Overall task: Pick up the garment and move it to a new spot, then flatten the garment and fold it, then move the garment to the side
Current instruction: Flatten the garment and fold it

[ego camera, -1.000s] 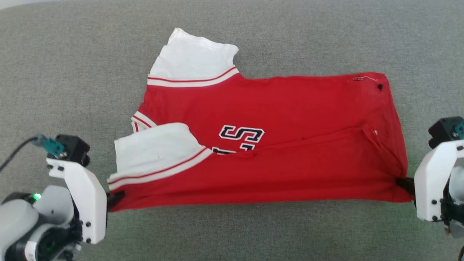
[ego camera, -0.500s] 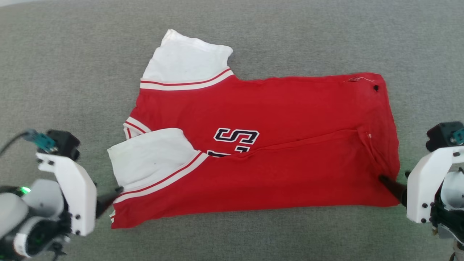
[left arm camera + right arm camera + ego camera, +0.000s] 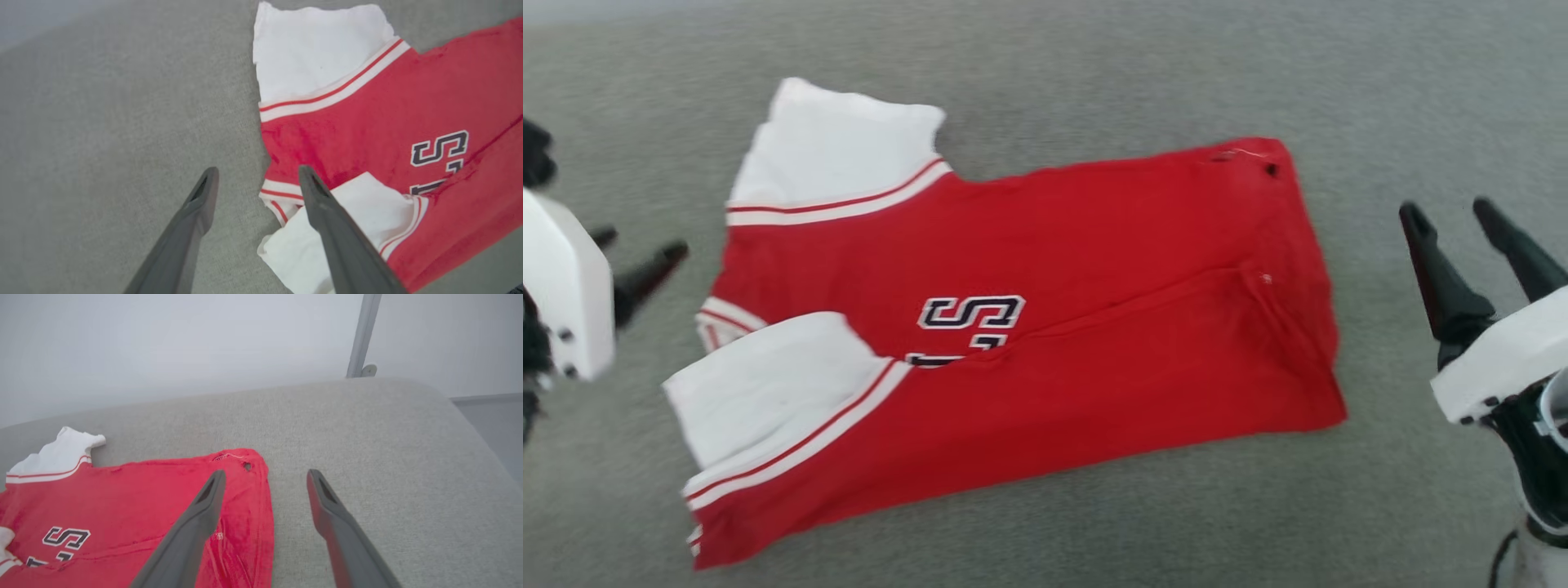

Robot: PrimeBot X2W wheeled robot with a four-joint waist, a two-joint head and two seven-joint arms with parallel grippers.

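Note:
The garment [image 3: 1094, 269] is a bright-red shirt with white sleeve ends and dark letters, lying folded lengthwise on the grey cushion. Its near half is folded up over the far half. My left gripper [image 3: 641, 257] hovers open at the left, apart from the cloth, with nothing between its fingers. In the left wrist view the garment [image 3: 367, 122] lies right of my left gripper [image 3: 256, 178]. My right gripper [image 3: 1445, 214] stands open to the right of the red hem, clear of it. From the right wrist, the garment [image 3: 122, 498] lies left of my right gripper [image 3: 264, 478].
The grey fabric cushion [image 3: 1054, 73] spreads on all sides of the shirt. In the right wrist view the cushion's rounded right edge [image 3: 470, 428] drops to a grey floor, with a pale wall and a metal pole [image 3: 363, 335] behind.
Both grippers have opened, let go of the garment's near corners and drawn away from it. The head camera has shifted, so the shirt sits further left and tilted.

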